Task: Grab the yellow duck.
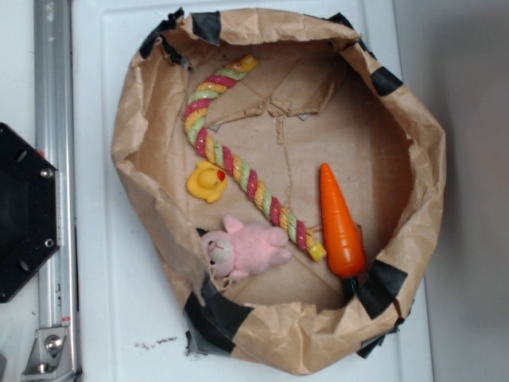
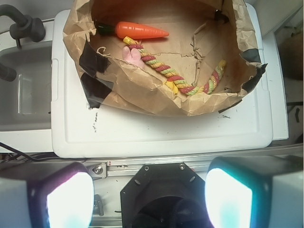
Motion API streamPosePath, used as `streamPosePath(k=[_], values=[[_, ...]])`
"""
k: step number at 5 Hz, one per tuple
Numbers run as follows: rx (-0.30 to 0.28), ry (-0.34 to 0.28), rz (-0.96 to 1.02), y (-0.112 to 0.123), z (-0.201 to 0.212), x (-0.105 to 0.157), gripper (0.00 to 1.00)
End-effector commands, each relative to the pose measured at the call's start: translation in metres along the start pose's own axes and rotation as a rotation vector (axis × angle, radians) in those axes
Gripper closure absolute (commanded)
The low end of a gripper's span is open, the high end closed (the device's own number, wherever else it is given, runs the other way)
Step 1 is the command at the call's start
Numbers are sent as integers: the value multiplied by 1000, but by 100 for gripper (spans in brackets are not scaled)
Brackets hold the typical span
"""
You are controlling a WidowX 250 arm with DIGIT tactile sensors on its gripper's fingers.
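So the brown paper basket (image 1: 413, 191) is sitting on a white surface (image 1: 119, 318), patched with black tape around its rim, and the yellow duck (image 1: 207, 182) is lying near the basket's left wall, just touching the striped rope toy (image 1: 238, 167) that's running diagonally from the top edge down toward the bottom right. A pink plush bunny (image 1: 245, 248) is lying below the duck by the lower-left rim, and an orange carrot (image 1: 340, 224) is pointing tip-up toward the right side, close to the rope's lower end.
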State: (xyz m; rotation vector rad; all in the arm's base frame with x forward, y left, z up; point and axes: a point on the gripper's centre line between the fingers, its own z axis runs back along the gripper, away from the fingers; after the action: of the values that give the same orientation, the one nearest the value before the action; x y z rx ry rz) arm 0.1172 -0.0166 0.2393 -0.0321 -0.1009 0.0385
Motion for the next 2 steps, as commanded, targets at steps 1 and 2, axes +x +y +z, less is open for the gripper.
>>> streamPosePath(k=[1, 2], values=[[0, 0, 0, 0, 0, 0, 0], [-77, 116, 137, 18, -8, 50, 0]])
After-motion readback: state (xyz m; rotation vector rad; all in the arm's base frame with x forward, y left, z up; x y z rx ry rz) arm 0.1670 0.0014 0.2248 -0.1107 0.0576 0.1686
